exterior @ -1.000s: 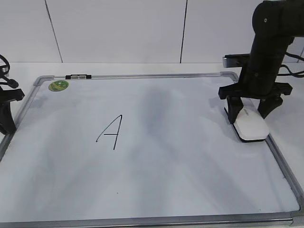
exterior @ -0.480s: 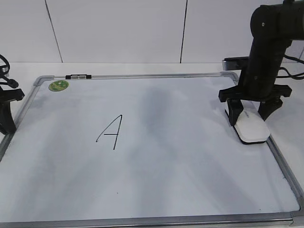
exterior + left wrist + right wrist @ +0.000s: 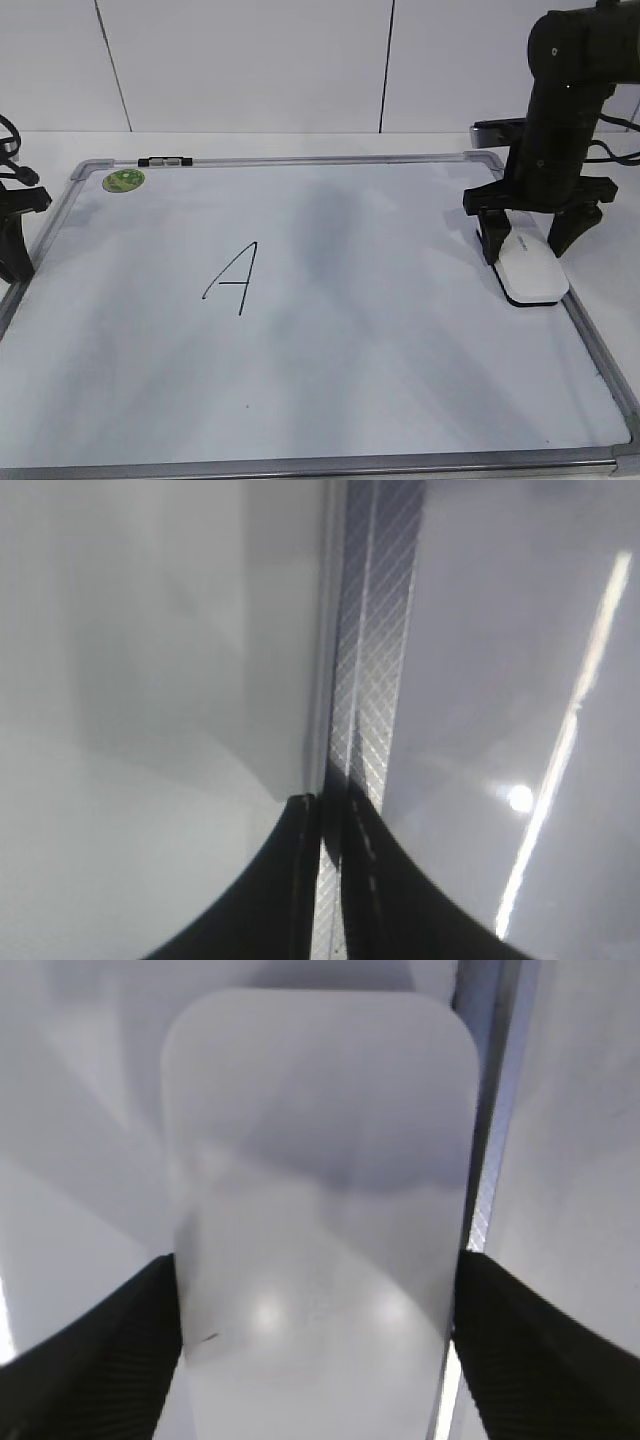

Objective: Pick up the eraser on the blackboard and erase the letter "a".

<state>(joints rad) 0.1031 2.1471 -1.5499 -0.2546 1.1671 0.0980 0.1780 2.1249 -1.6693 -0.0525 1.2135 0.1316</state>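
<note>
The white eraser [image 3: 531,272] lies flat on the blackboard [image 3: 400,330], against its right frame. My right gripper [image 3: 522,250] hangs straight over it, open, one finger on each side of the block. In the right wrist view the eraser [image 3: 320,1140] fills the gap of the right gripper [image 3: 317,1260], both pads right at its long sides. My left gripper [image 3: 14,250] rests at the board's left frame, shut and empty; the left wrist view shows the left gripper [image 3: 325,802] over that grey frame [image 3: 375,660]. No small letter "a" shows on the board.
A large capital "A" [image 3: 233,280] in black marker sits left of the board's middle. A green sticker [image 3: 123,181] and a black clip [image 3: 165,160] mark the top left. A tiny dark dot [image 3: 247,406] lies near the front. White wall panels stand behind.
The right gripper's jaws have spread wider around the eraser, which stays on the board. The left arm has not moved.
</note>
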